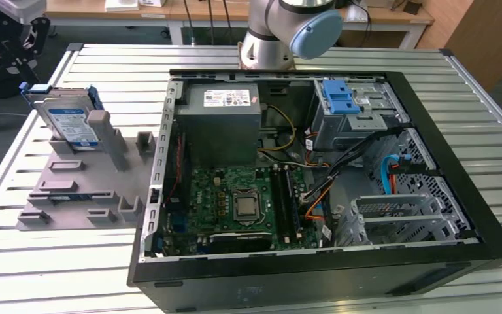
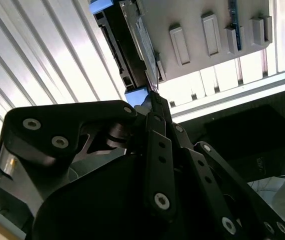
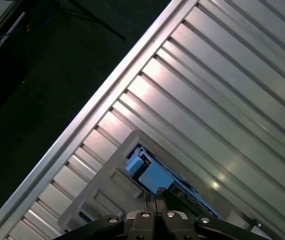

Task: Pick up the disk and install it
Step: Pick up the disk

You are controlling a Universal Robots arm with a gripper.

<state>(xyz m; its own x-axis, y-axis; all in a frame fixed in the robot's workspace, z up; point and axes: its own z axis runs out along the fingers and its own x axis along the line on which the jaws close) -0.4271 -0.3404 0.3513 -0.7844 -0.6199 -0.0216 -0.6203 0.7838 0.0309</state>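
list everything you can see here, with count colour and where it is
table: one, silver slats, under everything
computer case: one, black, open, centre of table
power supply box: one, grey, inside case
motherboard: one, green, inside case
rack: one, grey, beside case on the exterior view's left
disk: one, silver with blue bracket, standing in rack
robot arm: one, grey and blue, beyond case
end effector: one, black, at disk's blue bracket
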